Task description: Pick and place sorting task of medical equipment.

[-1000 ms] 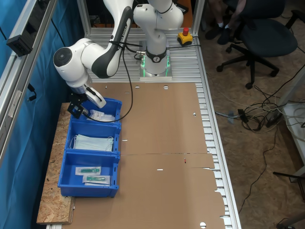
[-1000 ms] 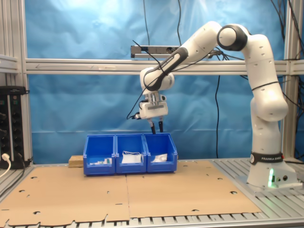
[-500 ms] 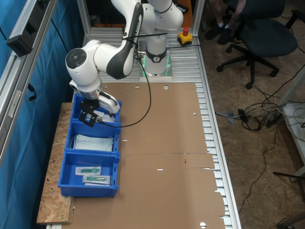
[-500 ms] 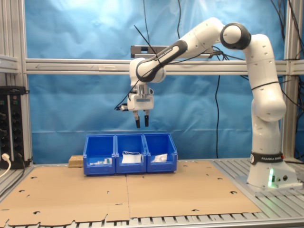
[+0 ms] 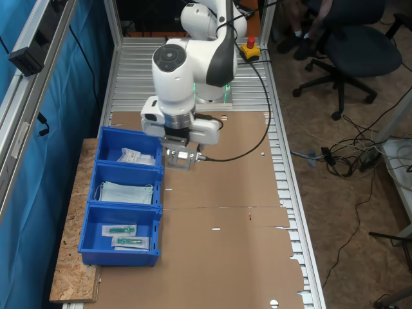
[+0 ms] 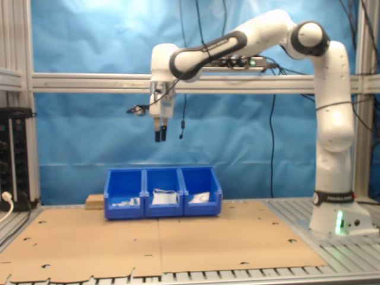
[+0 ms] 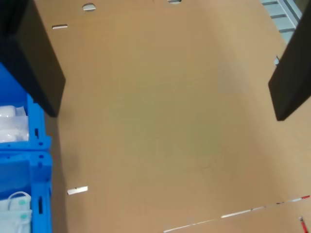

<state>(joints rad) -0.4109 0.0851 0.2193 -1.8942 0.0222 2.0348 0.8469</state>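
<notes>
A row of three blue bins point(image 5: 96, 168) stands at the first exterior view's left. The white sachets of medical equipment point(image 5: 135, 156) lie in the end bin nearest the robot base, also seen as medical equipment point(image 6: 199, 197) and medical equipment point(image 7: 12, 128). My gripper point(image 5: 181, 162) hangs beside that bin, over bare cardboard. In the second exterior view my gripper point(image 6: 161, 136) is high above the bins. In the wrist view my gripper point(image 7: 167, 111) is open: the two dark fingers point(image 7: 36, 68) stand wide apart with nothing between them.
The middle bin holds pale blue face masks point(image 5: 125, 192). The far bin holds clear packets with green parts point(image 5: 125, 235). A brown cardboard sheet point(image 5: 225, 212) covers the table. A red stop button point(image 5: 250, 48) sits by the robot base. Office chairs point(image 5: 360, 45) stand beyond the table.
My gripper has left the spot above the sachet bin, swinging out over the cardboard and rising higher. It carries nothing.
</notes>
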